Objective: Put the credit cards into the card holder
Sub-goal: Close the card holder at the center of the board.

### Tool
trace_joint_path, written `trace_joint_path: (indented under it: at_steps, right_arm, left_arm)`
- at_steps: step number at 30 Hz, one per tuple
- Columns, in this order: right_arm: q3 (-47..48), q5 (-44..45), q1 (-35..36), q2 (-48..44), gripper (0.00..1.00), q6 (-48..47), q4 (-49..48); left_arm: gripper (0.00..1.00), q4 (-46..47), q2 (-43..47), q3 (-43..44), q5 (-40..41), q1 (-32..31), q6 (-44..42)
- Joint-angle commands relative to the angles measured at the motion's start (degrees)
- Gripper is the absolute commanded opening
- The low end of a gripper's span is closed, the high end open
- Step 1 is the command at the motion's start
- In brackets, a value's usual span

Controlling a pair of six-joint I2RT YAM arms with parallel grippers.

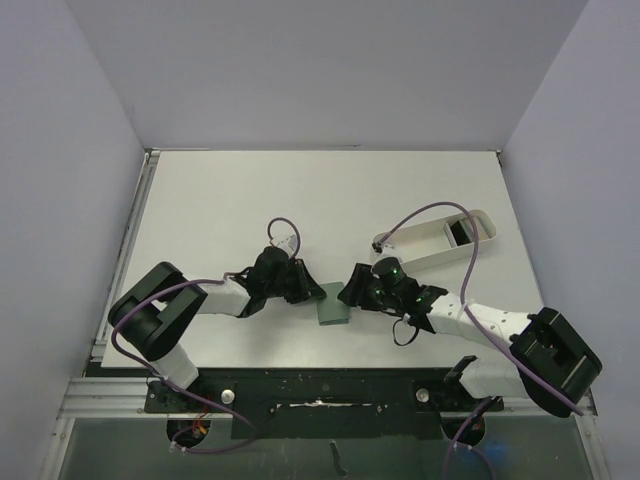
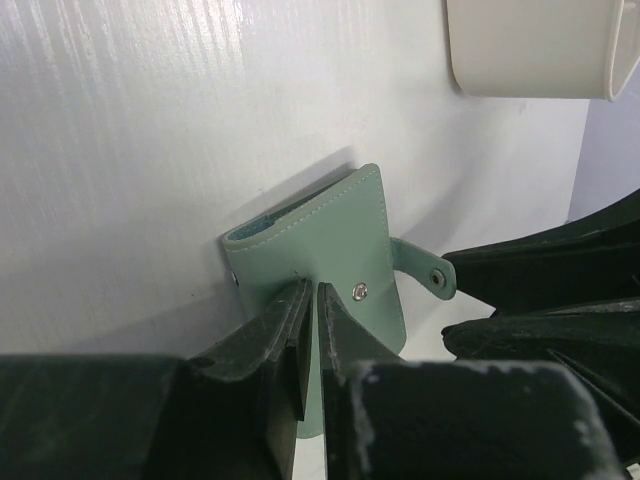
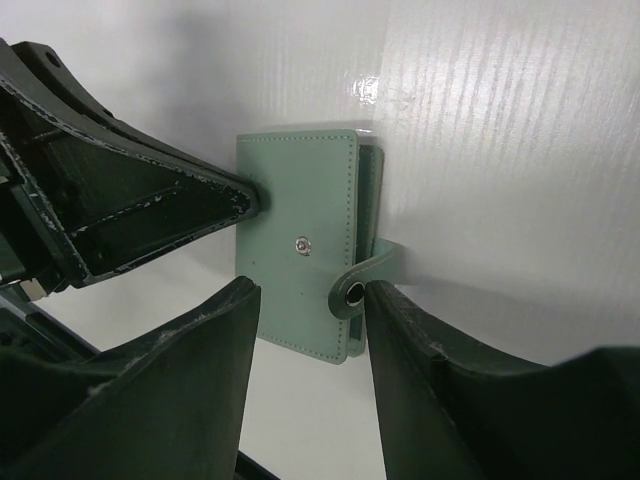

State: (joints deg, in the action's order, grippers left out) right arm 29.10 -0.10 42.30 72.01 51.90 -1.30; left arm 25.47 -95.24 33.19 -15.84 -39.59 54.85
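Grey-green card holder [image 3: 295,215], centre frame, pressed down near its edge by the left pincer [image 2: 312,292]; the spread right pincer [image 3: 312,298] could miss the strap [image 3: 372,268], dragging the holder loose.

Mint-green card holder [image 3: 290,190], white tray [image 2: 530,45]

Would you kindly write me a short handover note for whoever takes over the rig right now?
Left gripper: shut, pressing on the wallet near its edge.
Right gripper: open, jaws either side of the strap.
Wallet: on the table between the arms, folded, strap unsnapped.
Cards: probably the dark thing in the tray; too small to confirm.
Done: wallet held down.
Left: open it, fetch the cards, slot them in.
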Motion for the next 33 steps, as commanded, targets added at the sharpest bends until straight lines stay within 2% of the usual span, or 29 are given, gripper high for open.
trace_joint_path:
  at_steps: [1,10,15,21,33]
  right_arm:
    - [0.19,-2.0,-0.48,0.88,0.47,0.69,-5.82]
    - [3.16,-5.59,-0.49,6.38,0.47,-2.35,-8.02]
    - [0.93,-3.76,-1.3,3.02,0.47,-2.95,-6.38]
    - [-1.76,-6.0,-4.87,0.06,0.41,-3.93,-5.72]
    - [-5.17,-11.66,-4.98,3.11,0.38,2.31,-17.32]
  left_arm:
    - [0.09,-2.32,-0.15,1.01,1.71,0.04,-1.88]
    - [0.09,-0.18,-0.75,0.37,0.84,-0.01,-0.83]
    - [0.09,0.47,-1.26,0.08,0.37,-0.06,-0.4]
    - [0.09,0.01,-1.0,0.26,0.78,-0.1,-1.18]
    - [0.09,-1.44,-0.46,1.15,1.02,-1.04,-2.72]
